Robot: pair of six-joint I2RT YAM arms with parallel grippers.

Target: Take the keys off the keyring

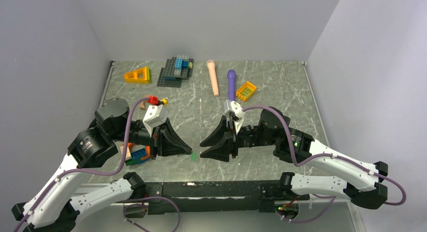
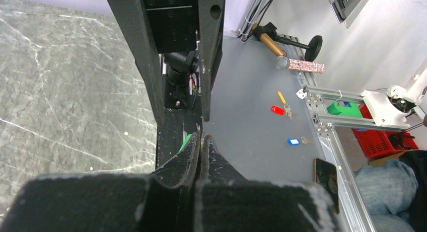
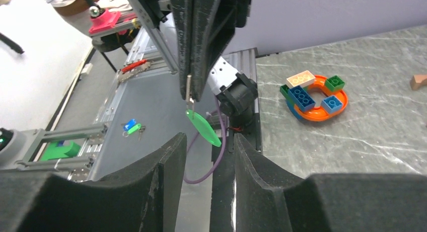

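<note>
My left gripper (image 1: pixel 189 150) is shut on a thin piece of metal, the keyring (image 3: pixel 189 89), seen edge on. A green plastic tag (image 3: pixel 203 127) hangs from it below the left fingertips (image 3: pixel 201 66). The same tag (image 1: pixel 193 155) shows as a green speck between the two arms, and again beside the pinched jaws (image 2: pixel 185 141). Separate keys I cannot make out on the metal. My right gripper (image 1: pixel 202 148) faces the left one tip to tip, a short way off, and stands open. In the right wrist view the tag's lower end hangs just above the gap between its fingers (image 3: pixel 171 161).
An orange ring tray (image 3: pixel 344 103) with coloured bricks lies by the left arm. At the back of the table lie a pink toy microphone (image 1: pixel 213 77), a purple one (image 1: pixel 231 83), a yellow block (image 1: pixel 246 91), a brick plate (image 1: pixel 173 71) and an orange wedge (image 1: pixel 138 75). Tagged keys (image 2: pixel 284 110) lie off the table.
</note>
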